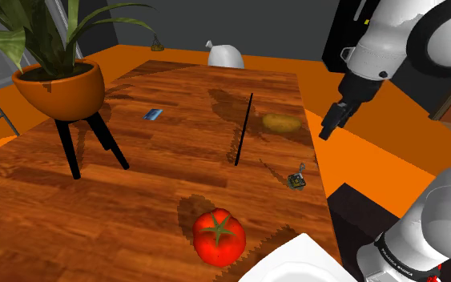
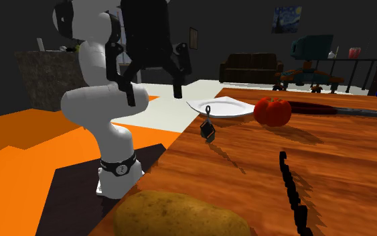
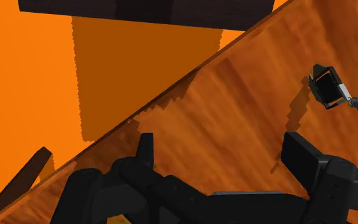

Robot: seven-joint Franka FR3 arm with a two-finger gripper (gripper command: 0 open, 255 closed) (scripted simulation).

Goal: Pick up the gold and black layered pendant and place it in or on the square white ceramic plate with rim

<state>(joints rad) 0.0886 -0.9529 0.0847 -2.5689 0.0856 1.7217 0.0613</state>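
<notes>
Near the counter edge, my fingers hung open near the pendant, which I judged light, stiff and slippery, best pinched across its black body.

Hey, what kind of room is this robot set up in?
Probably a living room in a house: a dark sofa and a framed painting show behind the wooden table, and a potted plant stands on it.
</notes>
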